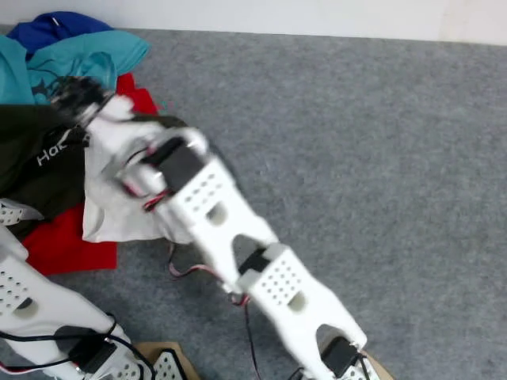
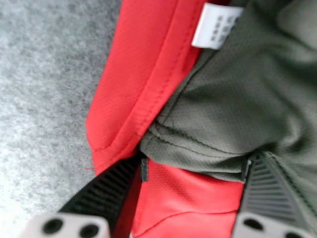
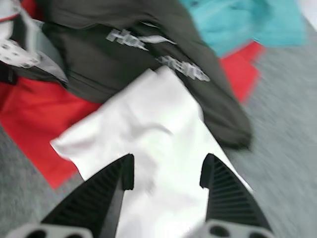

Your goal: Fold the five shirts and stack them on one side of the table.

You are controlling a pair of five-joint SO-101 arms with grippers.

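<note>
Since all five shirts lie heaped at upper left of the high view, running off the frame's left edge, the grey felt table shows bare across centre and right, up to the pale strip along the top.

Items:
- Blue shirt: top-left corner, crumpled.
- Teal shirt: just below the blue, rumpled.
- Dark shirt: fine mesh knit, pale lettering, overlaps the red.
- Red shirt: smooth, stitched hem, lowest layer, corner toward bottom left.
- White shirt: soft, fairly flat, uppermost; roughly square in high view.
- R gripper: ribbed black fingers spread above white shirt, nothing pinched.
- L gripper: fingers spread, dark shirt's hem and red fabric betw. them; contact can't be told.
- R arm: lies diagonally from bottom right to the pile.
</note>
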